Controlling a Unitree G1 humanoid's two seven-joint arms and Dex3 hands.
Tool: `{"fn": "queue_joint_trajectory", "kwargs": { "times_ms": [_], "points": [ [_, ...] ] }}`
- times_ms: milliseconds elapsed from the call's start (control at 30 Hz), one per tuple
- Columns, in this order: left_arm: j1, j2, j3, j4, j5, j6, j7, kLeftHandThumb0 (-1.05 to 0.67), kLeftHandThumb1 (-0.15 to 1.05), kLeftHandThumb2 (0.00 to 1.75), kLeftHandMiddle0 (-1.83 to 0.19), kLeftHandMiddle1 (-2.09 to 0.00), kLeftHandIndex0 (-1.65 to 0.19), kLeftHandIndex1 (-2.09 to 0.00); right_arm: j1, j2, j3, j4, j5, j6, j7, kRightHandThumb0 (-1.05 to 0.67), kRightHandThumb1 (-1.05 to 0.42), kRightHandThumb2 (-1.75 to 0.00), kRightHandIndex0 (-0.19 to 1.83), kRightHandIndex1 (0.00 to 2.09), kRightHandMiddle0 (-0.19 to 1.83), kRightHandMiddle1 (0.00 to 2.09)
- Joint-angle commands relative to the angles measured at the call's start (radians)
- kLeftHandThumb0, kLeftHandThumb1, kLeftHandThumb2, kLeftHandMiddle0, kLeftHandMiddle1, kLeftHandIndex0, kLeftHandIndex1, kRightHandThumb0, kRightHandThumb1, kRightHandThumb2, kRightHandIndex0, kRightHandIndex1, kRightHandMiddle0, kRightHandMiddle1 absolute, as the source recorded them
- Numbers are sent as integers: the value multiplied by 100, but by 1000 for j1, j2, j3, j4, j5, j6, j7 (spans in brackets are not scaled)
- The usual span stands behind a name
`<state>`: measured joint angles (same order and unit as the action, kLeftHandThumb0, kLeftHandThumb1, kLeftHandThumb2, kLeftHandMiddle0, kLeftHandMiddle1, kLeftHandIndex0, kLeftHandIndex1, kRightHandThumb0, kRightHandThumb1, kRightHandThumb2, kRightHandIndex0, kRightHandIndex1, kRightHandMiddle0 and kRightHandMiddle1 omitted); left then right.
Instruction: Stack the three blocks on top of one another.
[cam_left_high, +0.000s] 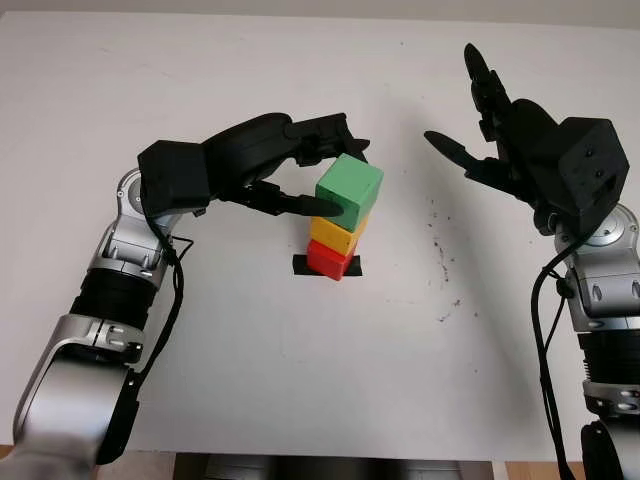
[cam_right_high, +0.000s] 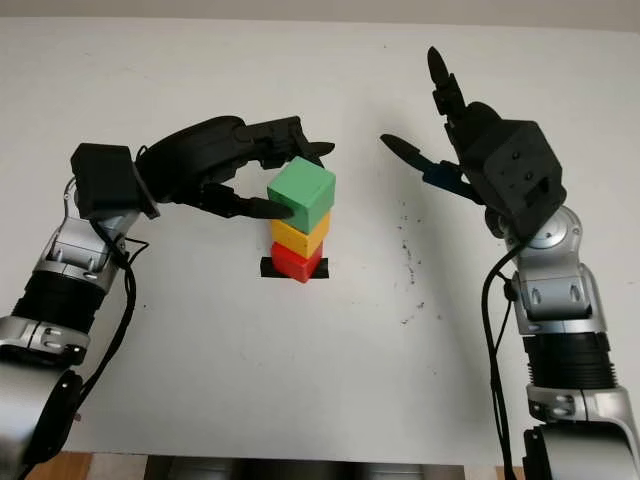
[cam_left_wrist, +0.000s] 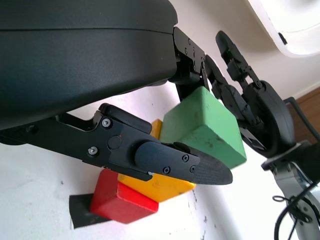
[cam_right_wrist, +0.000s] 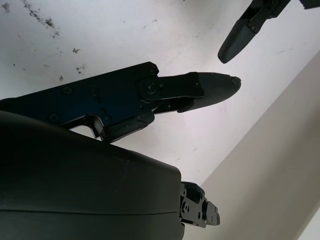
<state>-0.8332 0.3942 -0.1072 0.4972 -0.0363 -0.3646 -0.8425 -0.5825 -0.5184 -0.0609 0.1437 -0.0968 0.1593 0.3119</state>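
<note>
- Left eye view: left hand (cam_left_high: 318, 172) is releasing the green block (cam_left_high: 349, 191), fingers on both sides.
- Green block sits tilted atop the yellow block (cam_left_high: 334, 236), which is on the red block (cam_left_high: 325, 260), over a black mark (cam_left_high: 300, 266) on the table (cam_left_high: 250, 340).
- Right hand (cam_left_high: 500, 130) raised to the stack's right, open, holding nothing.
</note>
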Motion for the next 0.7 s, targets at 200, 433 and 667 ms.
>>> {"fn": "queue_joint_trajectory", "kwargs": {
  "times_ms": [200, 433, 667],
  "points": [
    [21, 23, 4, -33, -10, -20, -11, -75, 104, 6, -10, -4, -20, -70, 1, -2, -12, 15, 18, -31, 2, -67, -105, -27, -19, 0, -19, 0],
    [23, 28, 9, -24, -14, -18, -4, -76, 103, 5, -7, -4, -15, -56, 0, -1, -15, 20, 27, -31, -2, -67, -105, -26, -16, 3, -19, 0],
    [28, 28, 39, -31, -46, -1, 19, -85, 99, 5, 15, -1, 14, -5, 3, -2, -13, 11, 25, -21, -5, -68, -105, -26, -18, 2, -19, 0]
  ]
}}
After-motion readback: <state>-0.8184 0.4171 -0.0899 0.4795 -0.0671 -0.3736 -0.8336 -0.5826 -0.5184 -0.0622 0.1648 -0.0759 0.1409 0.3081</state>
